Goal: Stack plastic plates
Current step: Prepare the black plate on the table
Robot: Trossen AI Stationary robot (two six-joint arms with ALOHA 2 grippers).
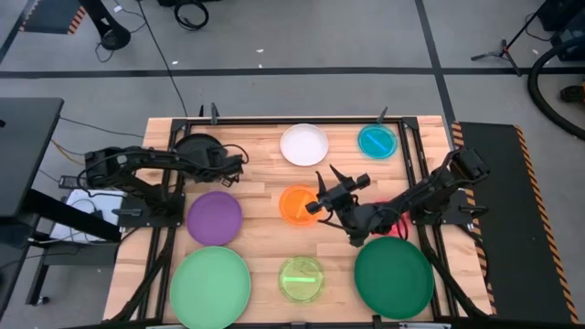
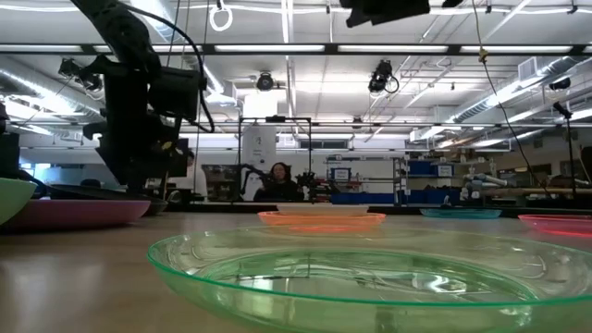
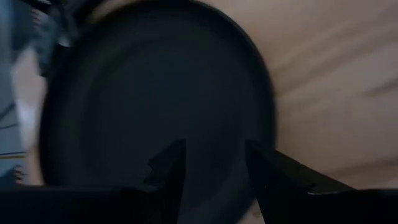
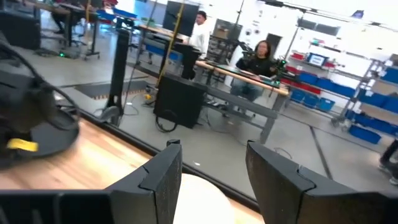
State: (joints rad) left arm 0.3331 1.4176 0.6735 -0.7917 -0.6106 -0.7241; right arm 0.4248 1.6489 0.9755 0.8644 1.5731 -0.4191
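Nine plates lie flat and apart on the wooden table: black (image 1: 195, 143), white (image 1: 303, 144), teal (image 1: 377, 140), orange (image 1: 297, 206), purple (image 1: 215, 217), light green (image 1: 210, 285), lime (image 1: 302, 279) and dark green (image 1: 394, 277). The pink plate (image 1: 399, 222) is mostly hidden under the right arm. My left gripper (image 3: 214, 171) is open and hangs close over the black plate (image 3: 155, 93), fingers pointing down at it. My right gripper (image 4: 214, 171) is open in the air beside the orange plate's right rim, level, facing the white plate (image 4: 196, 199).
A metal frame (image 1: 416, 155) runs around the tabletop's edges. Bare wood shows between the plates, most of it in the middle. In the low view the lime plate (image 2: 370, 268) fills the foreground. People sit at desks (image 4: 258, 59) in the room beyond the far edge.
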